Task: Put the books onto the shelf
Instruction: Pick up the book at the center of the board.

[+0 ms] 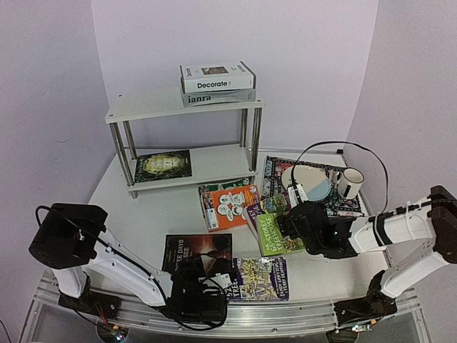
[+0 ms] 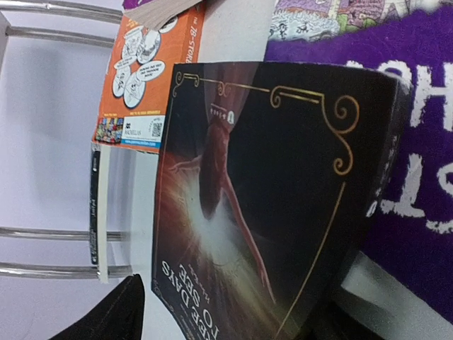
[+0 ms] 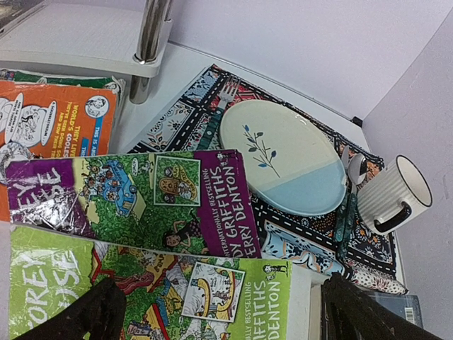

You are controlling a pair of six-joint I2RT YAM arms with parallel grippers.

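From above, the left claw (image 1: 202, 280) is covering the near edge of the dark book (image 1: 198, 250) and the left end of the near purple book (image 1: 268, 279). The right claw (image 1: 288, 227) is hiding part of the green book (image 1: 273, 240). The right wrist view's left edge is cutting off the orange book (image 3: 49, 117).

a plate (image 3: 283, 156) rests on the patterned placemat (image 3: 184, 117), mug (image 3: 389, 191) beside it.

The top camera looks down from behind the arms toward the shelf (image 1: 143, 107), while both wrist cameras sit close over books in front of it, sharing the orange book (image 2: 145, 74) by its legs.
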